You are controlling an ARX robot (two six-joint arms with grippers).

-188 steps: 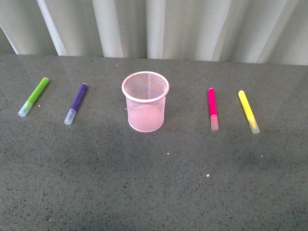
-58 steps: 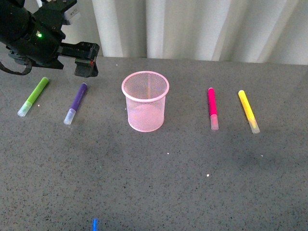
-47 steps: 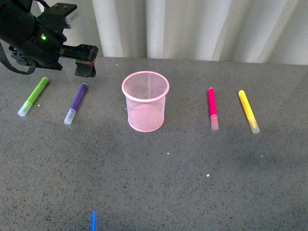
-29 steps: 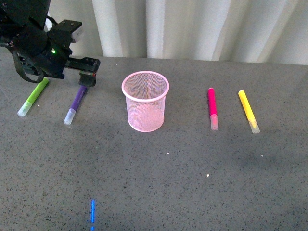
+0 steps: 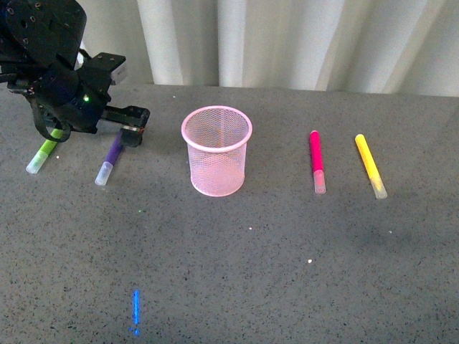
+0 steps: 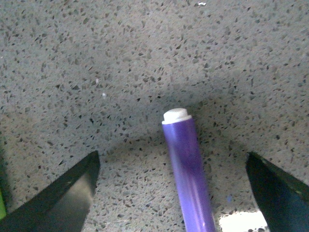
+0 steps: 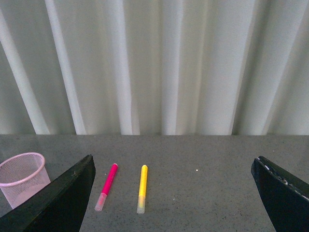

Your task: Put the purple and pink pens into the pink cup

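Left hand spread wide, empty, straddling far end of purple pen. Pen flat on counter, left of pink cup. Looks light, rigid, slick; may roll, so pinch mid-barrel.

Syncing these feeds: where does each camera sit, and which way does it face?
Front view: on the robot's body, facing forward and down over the table and pink cup; left arm shows.
Left wrist view: above the purple pen, looking down between the open left gripper fingers.
Right wrist view: raised, facing the curtain; open right gripper fingers frame it.
Shared: front and right wrist show pink cup, pink pen, yellow marker.
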